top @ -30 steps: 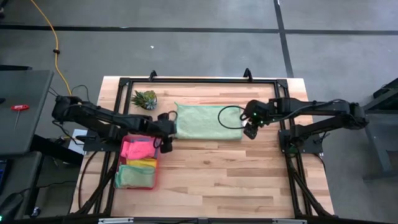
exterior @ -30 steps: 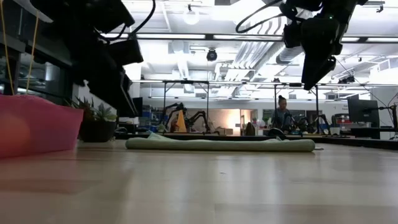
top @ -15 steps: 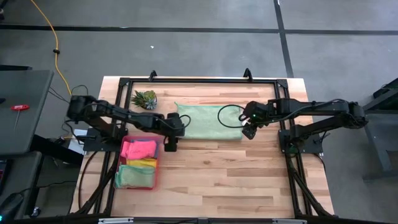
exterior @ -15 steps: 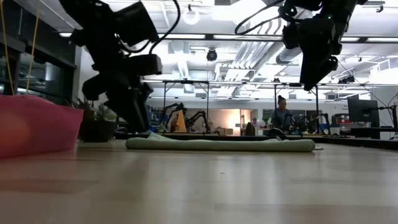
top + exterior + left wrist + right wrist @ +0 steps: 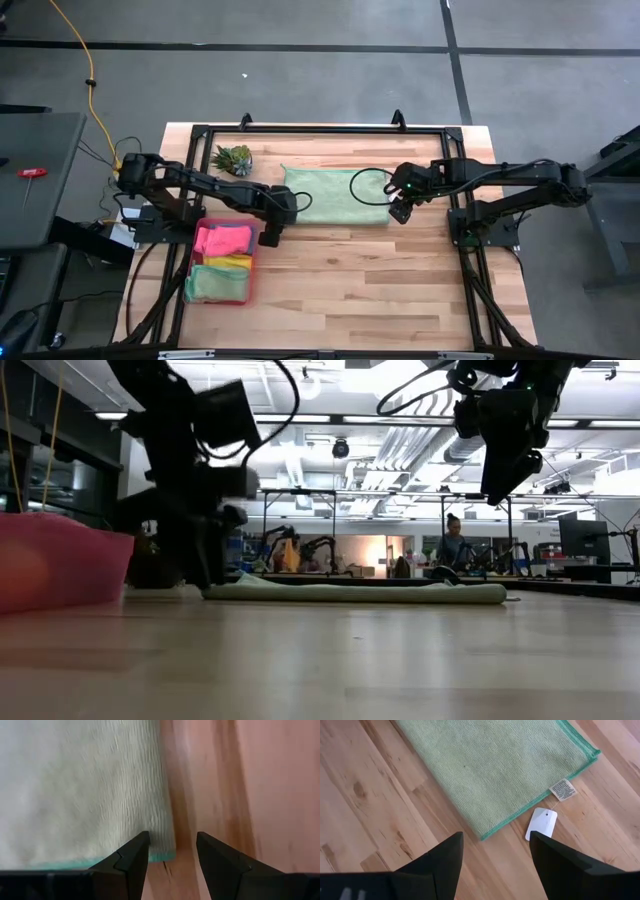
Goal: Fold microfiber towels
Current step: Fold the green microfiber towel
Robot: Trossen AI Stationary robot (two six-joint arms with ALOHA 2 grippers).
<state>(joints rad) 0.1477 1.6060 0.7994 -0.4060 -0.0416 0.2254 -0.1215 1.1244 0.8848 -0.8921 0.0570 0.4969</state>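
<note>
Flat on the pale wooden plank table (image 5: 340, 270) lies a pale green microfiber towel with a darker green hem (image 5: 335, 196), folded into a long rectangle toward the far side, between the two arms. The left pincer (image 5: 268, 232) sits low at the towel's near left corner; in its wrist view the two dark fingers (image 5: 131, 856) stand apart with nothing between them, straddling the hemmed corner of the cloth (image 5: 85, 795) and the bare wood beside it — released, not gripping. The right pincer (image 5: 399, 213) hangs above the towel's near right corner, clear of the table in the low view (image 5: 497, 485); its fingers (image 5: 440, 865) are also spread wide and empty, looking down on the cloth's corner (image 5: 490, 765), where a small printed label (image 5: 562, 789) and a white hang tag (image 5: 541, 824) stick out from the hem onto the wood. At the table's left side stands a translucent pink rectangular tray (image 5: 192, 262) holding more folded towels — a hot pink one (image 5: 222, 240) at the far end, a strip of yellow (image 5: 232, 262) in the middle, and a pale green one (image 5: 215, 284) at the near end. A small spiky green plant (image 5: 233, 158) sits near the far left corner of the table, just beyond the spread towel's left end. In the low view a person (image 5: 452, 540) stands far off in the room behind the table.
</note>
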